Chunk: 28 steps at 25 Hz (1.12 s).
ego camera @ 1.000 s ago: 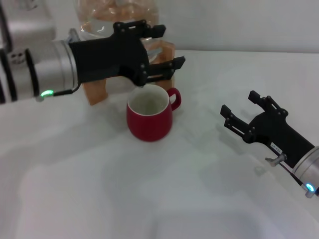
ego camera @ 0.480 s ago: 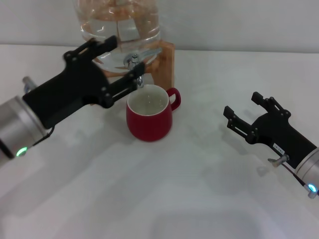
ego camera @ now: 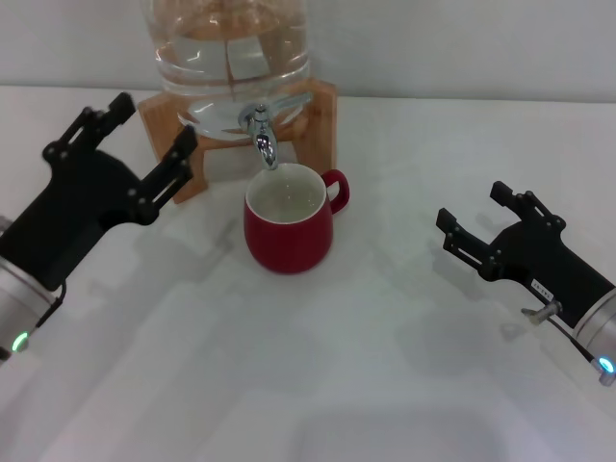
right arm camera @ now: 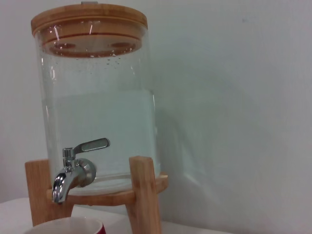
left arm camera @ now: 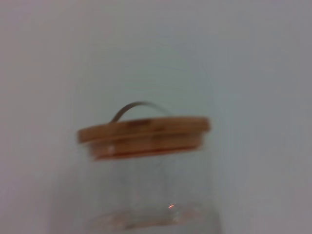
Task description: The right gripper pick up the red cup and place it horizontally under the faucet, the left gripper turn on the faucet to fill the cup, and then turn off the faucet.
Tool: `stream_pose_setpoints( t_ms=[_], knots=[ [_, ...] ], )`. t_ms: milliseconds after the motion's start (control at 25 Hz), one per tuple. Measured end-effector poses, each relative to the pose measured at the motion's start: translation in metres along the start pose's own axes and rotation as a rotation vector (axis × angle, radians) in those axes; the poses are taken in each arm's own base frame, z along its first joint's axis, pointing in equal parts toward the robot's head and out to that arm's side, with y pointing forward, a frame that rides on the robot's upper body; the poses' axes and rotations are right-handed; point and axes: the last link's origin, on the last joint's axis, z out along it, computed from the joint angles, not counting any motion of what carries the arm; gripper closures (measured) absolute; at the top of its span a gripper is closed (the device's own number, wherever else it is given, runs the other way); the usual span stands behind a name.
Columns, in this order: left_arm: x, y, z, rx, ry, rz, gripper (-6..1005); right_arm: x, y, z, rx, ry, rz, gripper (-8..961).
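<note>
The red cup [ego camera: 288,226] stands upright on the white table, its mouth right below the chrome faucet [ego camera: 262,129] of the glass water jar [ego camera: 229,53]. Its rim [right arm camera: 66,226] also shows in the right wrist view, under the faucet [right arm camera: 73,171], whose lever points sideways. No water stream shows. My left gripper [ego camera: 142,152] hovers open and empty to the left of the jar's wooden stand [ego camera: 318,120]. At the right, my right gripper [ego camera: 479,223] is open and empty, well clear of the cup.
The jar's wooden lid [left arm camera: 144,134] with a wire handle shows in the middle of the left wrist view. A pale wall [ego camera: 462,43] runs behind the table. Bare tabletop [ego camera: 318,375] spreads in front of the cup and between both arms.
My left gripper has drawn back from the faucet, moving left and toward me, and now sits beside the stand. The cup and right arm have stayed nearly still.
</note>
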Motion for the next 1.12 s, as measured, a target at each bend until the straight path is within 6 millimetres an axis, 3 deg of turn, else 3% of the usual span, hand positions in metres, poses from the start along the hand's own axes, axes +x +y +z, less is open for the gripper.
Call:
stream_pose_setpoints(
  t_ms=[600,1120],
  knots=[
    [-0.034,-0.026,-0.039,0.27,-0.005,-0.113,243,0.002,-0.002,-0.002,0.004,0.008,-0.002,83],
    [-0.041,-0.029,-0.039,0.272,-0.016,-0.114,242,0.001,-0.002,-0.001,0.003,0.004,-0.003,84]
  ],
)
